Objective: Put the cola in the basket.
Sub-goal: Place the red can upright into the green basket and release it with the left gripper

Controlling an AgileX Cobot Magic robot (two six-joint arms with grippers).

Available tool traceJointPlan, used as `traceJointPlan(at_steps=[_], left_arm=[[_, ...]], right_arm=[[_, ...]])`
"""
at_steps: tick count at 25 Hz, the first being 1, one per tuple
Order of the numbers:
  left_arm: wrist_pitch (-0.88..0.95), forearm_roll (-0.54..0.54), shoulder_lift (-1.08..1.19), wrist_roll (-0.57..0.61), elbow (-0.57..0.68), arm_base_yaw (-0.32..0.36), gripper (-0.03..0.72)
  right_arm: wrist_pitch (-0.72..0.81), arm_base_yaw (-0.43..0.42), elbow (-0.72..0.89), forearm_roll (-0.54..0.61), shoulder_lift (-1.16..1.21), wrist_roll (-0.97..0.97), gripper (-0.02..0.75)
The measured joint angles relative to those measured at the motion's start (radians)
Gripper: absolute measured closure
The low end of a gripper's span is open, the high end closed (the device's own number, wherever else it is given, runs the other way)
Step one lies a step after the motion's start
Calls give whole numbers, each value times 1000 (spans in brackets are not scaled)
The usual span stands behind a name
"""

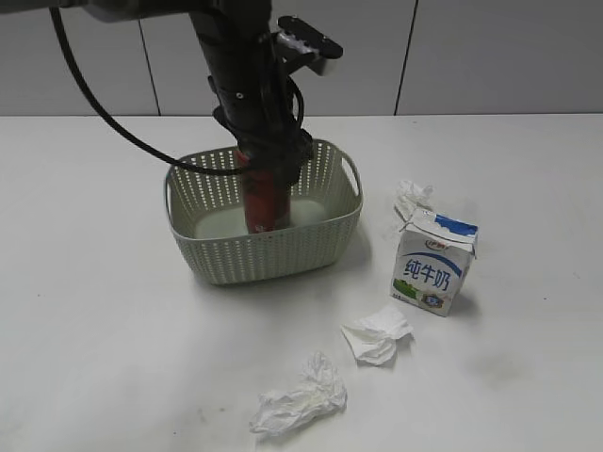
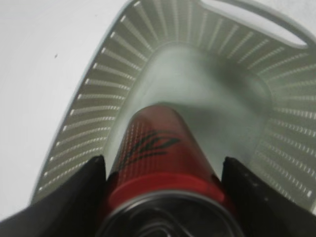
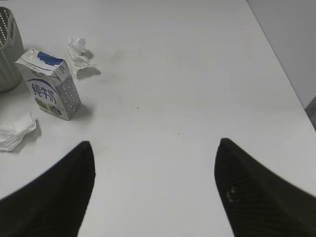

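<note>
Left gripper pinches the cola near its top, inside the basket toward the bench's back edge. Can's stiff, slick; side-grip suits. Right gripper spread, empty.

The left arm is black and chunky, with small screws on its side. A thick black cable loops away from it. A black block with white spots sits near its top. The left gripper has two dark, smooth fingers. The right gripper has two wide black fingers with a fine bumpy, woven look.
</note>
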Motion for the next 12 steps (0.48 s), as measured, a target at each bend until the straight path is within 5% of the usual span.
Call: traceJointPlan(at_steps=[12], left_arm=[[-41,-105,10,12,-1,1,156]], right_arm=[[0,0,0,0,0,1,167]])
